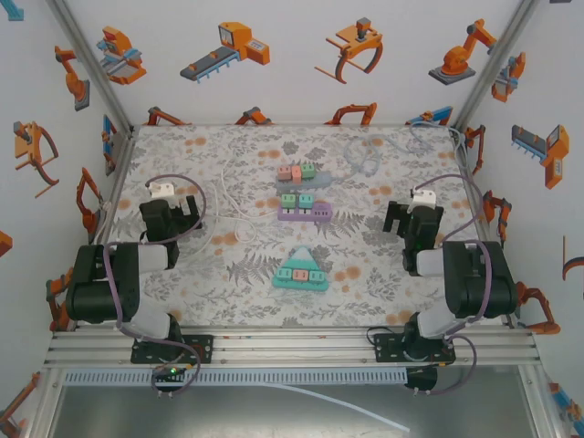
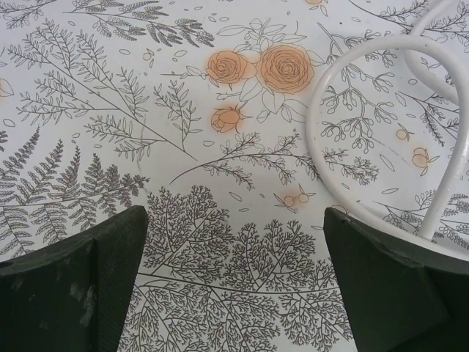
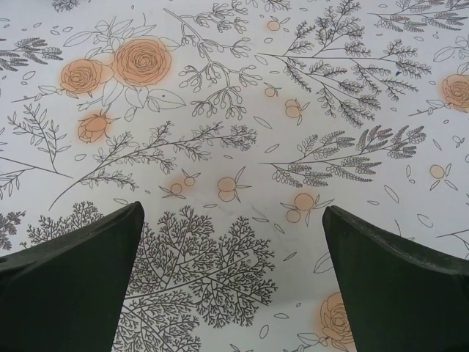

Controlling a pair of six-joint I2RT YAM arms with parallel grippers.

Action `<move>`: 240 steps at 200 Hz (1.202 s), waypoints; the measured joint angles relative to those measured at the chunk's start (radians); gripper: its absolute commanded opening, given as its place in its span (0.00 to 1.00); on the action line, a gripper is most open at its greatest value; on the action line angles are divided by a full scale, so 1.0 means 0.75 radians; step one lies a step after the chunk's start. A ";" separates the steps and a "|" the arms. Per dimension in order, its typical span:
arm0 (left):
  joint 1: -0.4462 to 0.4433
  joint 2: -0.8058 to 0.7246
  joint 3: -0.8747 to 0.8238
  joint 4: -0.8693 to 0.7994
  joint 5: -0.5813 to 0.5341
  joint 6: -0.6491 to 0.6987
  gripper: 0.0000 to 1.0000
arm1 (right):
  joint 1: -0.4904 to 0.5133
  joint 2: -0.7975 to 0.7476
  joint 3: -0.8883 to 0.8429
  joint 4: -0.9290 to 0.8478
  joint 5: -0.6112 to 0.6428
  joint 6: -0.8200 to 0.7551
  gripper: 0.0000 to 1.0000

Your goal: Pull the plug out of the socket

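Jaws wide open on both sides, nothing held. The left gripper (image 1: pixel 173 213) sits over bare floral table cover (image 1: pixel 228 283) on the left side of the table; in the left wrist view its fingers (image 2: pixel 73 293) stand well apart with only the print between them. A white cable (image 2: pixel 315 125) loops just beside the finger on the right of that view; contact can't be told. The right gripper (image 1: pixel 411 219) is on the right side, its fingers (image 3: pixel 66 286) spread the same way and touching nothing. The task hardware is mid-table, between the two grippers and apart from both. A purple socket strip (image 1: pixel 315 215) carries two teal plugs (image 1: pixel 297 199) seated upright. Just behind it, a grey socket strip (image 1: pixel 283 185) holds pink and green plugs (image 1: pixel 297 172). Nearer the bases, a triangular teal socket block (image 1: pixel 301 257) has small plugs on its face, too small to make out.
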 measured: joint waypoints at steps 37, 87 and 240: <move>0.000 0.000 0.000 0.000 0.001 0.000 0.97 | 0.000 0.000 0.001 0.000 0.000 0.001 0.99; 0.000 0.000 0.000 0.000 0.000 0.000 0.97 | 0.000 0.000 0.001 0.000 -0.001 0.000 0.99; -0.077 -0.293 -0.022 -0.172 -0.195 0.001 0.97 | -0.002 -0.543 -0.003 -0.309 -0.078 0.012 0.97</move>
